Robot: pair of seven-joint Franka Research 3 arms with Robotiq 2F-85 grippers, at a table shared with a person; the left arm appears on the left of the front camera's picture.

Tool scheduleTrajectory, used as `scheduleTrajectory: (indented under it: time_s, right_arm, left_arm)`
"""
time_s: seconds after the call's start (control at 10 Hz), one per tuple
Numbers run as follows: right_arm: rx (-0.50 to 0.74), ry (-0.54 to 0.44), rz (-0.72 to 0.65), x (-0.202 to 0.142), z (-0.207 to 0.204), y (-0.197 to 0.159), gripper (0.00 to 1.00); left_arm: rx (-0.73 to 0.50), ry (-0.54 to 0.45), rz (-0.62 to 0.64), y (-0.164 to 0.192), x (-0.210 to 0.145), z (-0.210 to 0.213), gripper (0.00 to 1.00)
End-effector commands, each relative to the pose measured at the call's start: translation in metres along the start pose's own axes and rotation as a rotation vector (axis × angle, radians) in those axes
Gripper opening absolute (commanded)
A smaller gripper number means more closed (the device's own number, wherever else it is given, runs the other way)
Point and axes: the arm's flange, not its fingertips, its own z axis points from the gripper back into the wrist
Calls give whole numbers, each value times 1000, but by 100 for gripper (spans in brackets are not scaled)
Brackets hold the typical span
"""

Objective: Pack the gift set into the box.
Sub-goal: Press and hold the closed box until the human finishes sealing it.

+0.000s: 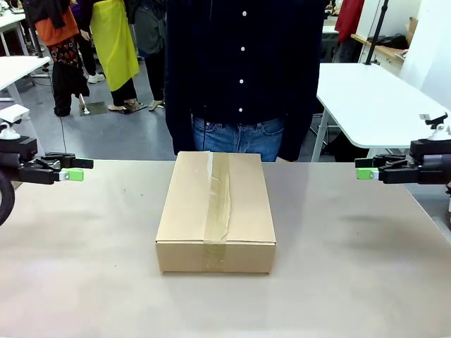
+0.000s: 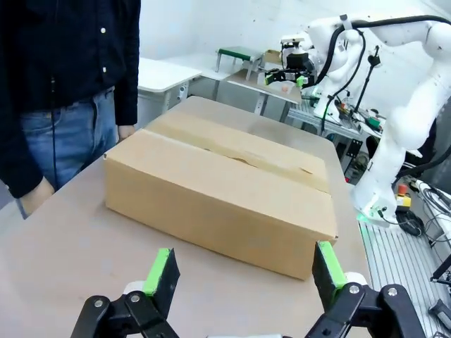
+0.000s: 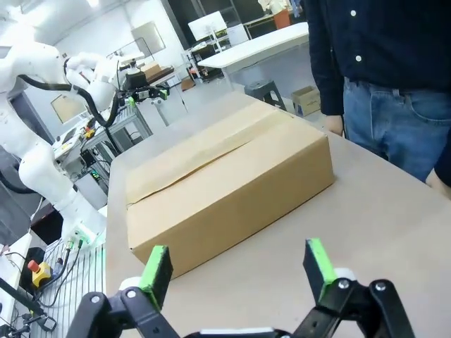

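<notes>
1. Two hands wait with fingers spread and nothing held: your left hand [image 1: 70,170] at the table's [image 1: 352,282] left edge, your right hand [image 1: 366,167] at its right edge.
2. You find the box [image 1: 215,211] mid-table, taped shut, between them.
3. Its long axis runs from you toward the person [image 1: 243,70]; each hand faces one long side, about equally near.

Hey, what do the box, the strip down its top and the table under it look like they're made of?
The box looks like plain brown cardboard, matte, with folded flap edges. The strip seems to be clear plastic tape: glossy and wrinkled. The table has a smooth, dull beige top, possibly laminate; the material is uncertain.
</notes>
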Motion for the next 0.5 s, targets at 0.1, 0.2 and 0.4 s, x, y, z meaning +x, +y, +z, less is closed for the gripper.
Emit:
scheduleTrajectory:
  time_s: [0.1, 0.2, 0.4]
  right_arm:
    - [-4, -10, -11, 1, 6, -2, 100]
    - [-4, -10, -11, 1, 6, -2, 100]
    - [-4, -10, -11, 1, 6, -2, 100]
  left_arm:
    - [8, 13, 10, -2, -3, 8, 100]
    - [8, 13, 10, -2, -3, 8, 100]
    - [8, 13, 10, -2, -3, 8, 100]
